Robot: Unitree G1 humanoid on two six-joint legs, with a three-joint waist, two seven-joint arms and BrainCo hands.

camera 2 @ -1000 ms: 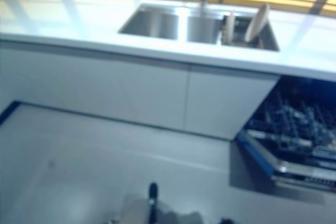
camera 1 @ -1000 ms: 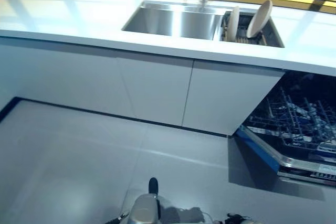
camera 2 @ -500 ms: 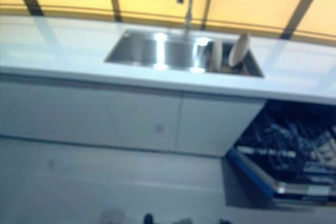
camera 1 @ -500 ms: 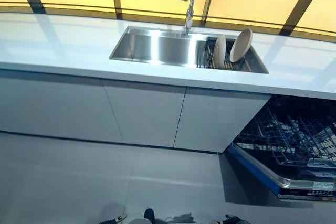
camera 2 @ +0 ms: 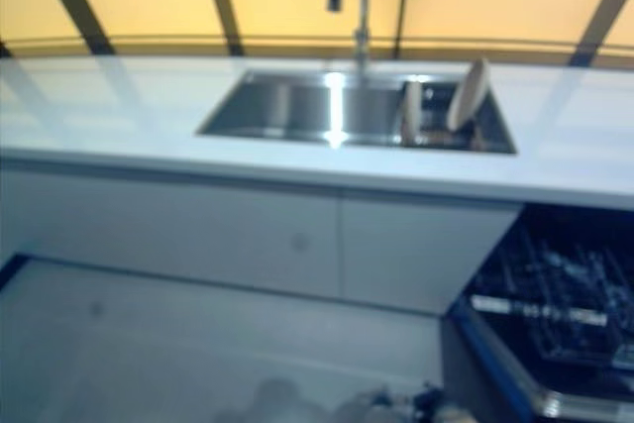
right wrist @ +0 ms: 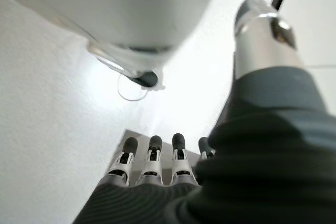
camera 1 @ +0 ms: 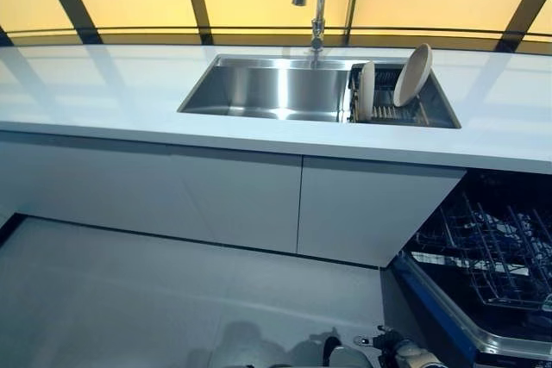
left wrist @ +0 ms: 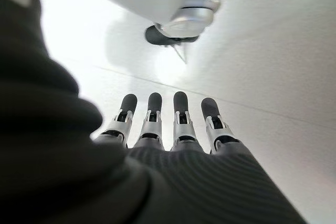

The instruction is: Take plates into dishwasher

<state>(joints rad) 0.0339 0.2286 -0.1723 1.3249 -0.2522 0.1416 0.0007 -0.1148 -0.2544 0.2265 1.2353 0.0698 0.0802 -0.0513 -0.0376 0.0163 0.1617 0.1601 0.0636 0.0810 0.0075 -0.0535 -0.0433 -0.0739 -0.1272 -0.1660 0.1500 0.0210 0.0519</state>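
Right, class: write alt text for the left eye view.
Two plates stand upright in a drying rack in a steel sink set in a white counter. An open dishwasher is below right.

plates [camera 1: 412,74] – cream | sink [camera 1: 259,92] – steel silver | countertop [camera 1: 103,92] – white | dishwasher [camera 1: 483,256] – blue-edged door

I see two plates standing on edge in a rack in the right part of the sink. Both are round and beige. The left plate [camera 1: 366,90] stands nearly upright and shows me mostly its rim. The right plate [camera 1: 413,75] leans to the right and rises above the counter level. They are near each other but apart. The dishwasher [camera 1: 483,252] is open below the counter, on the right, its wire rack pulled out.
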